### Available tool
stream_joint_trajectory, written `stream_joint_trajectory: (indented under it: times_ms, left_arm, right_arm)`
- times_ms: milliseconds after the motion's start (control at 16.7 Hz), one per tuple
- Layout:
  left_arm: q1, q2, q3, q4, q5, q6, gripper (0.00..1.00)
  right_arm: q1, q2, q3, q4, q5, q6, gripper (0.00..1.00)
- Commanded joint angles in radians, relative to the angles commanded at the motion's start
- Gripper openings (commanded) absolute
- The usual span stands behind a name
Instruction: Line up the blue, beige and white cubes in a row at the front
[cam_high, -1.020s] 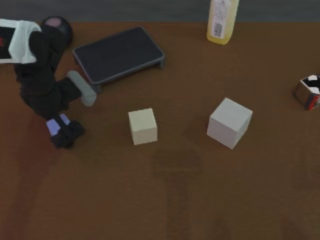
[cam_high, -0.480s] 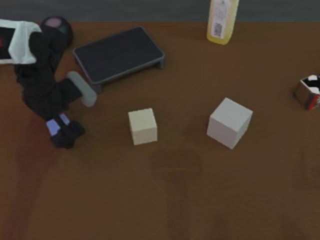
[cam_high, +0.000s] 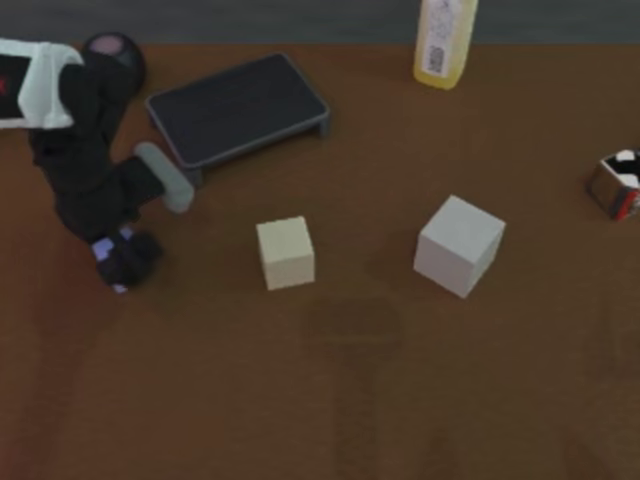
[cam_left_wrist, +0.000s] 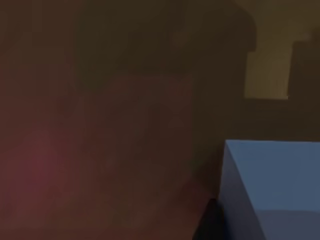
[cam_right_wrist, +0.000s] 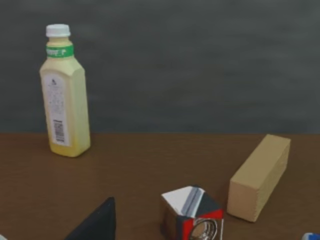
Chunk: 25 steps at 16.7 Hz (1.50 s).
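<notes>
At about nine o'clock on the worktop (cam_high: 330, 400), the left end effector (cam_high: 122, 262) has shifted slightly since half a second ago, and its body now hides most of the blue cube (cam_left_wrist: 272, 187). I cannot tell whether it is open or gripping; the left wrist view is dark. Near centre sits the beige cube (cam_high: 285, 252), with the white cube (cam_high: 459, 245) toward three o'clock, so I judge the row barely begun.
</notes>
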Motion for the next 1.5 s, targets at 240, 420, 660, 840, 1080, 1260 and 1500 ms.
stream_joint_trajectory:
  times_ms: [240,420,660,840,1080,1260,1500]
  left_arm:
    - [0.000,0.000,0.000,0.000,0.000,0.000,0.00]
    - [0.000,0.000,0.000,0.000,0.000,0.000,0.00]
    - [0.002,-0.044,0.020,-0.044,0.016,-0.014,0.00]
    - [0.012,-0.076,0.075,-0.134,0.016,-0.017,0.00]
    - [0.017,-0.127,0.145,-0.259,0.016,-0.015,0.00]
    - [0.018,-0.134,0.151,-0.268,0.016,-0.016,0.00]
    - [-0.022,-0.115,0.177,-0.277,0.015,-0.021,0.00]
  right_arm:
    - [0.000,0.000,0.000,0.000,0.000,0.000,1.00]
    - [0.000,0.000,0.000,0.000,0.000,0.000,1.00]
    - [0.000,0.000,0.000,0.000,0.000,0.000,1.00]
    - [0.000,0.000,0.000,0.000,0.000,0.000,1.00]
    - [0.000,0.000,0.000,0.000,0.000,0.000,1.00]
    - [0.000,0.000,0.000,0.000,0.000,0.000,1.00]
    - [0.000,0.000,0.000,0.000,0.000,0.000,1.00]
